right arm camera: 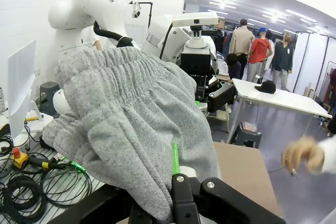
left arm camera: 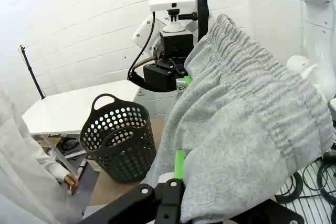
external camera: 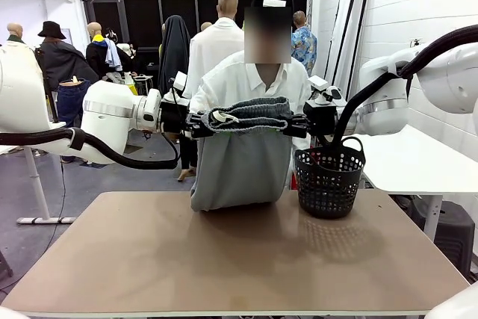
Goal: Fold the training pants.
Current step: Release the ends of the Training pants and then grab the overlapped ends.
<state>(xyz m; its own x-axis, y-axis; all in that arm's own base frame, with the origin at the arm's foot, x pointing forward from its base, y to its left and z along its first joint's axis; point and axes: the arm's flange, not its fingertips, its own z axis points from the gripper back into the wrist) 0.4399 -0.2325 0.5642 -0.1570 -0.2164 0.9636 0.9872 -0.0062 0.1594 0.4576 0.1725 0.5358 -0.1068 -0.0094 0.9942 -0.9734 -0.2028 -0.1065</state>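
Observation:
The light grey training pants [external camera: 240, 158] hang above the far side of the table, their lower end resting on the tabletop. The gathered waistband [external camera: 250, 113] is stretched between both grippers. My left gripper [external camera: 196, 122] is shut on the waistband's left end, my right gripper [external camera: 297, 122] is shut on its right end. In the left wrist view the pants [left arm camera: 247, 124] drape over my green-padded fingers [left arm camera: 179, 163], with the right gripper [left arm camera: 185, 80] beyond. In the right wrist view the pants [right arm camera: 131, 114] cover my fingers [right arm camera: 175, 158], and the left gripper [right arm camera: 206, 103] holds the far end.
A black perforated basket [external camera: 328, 178] stands on the brown table [external camera: 231, 259] at the right, close to the pants. A person in a white shirt [external camera: 250, 80] stands right behind the pants. A white table [external camera: 411, 158] lies off to the right.

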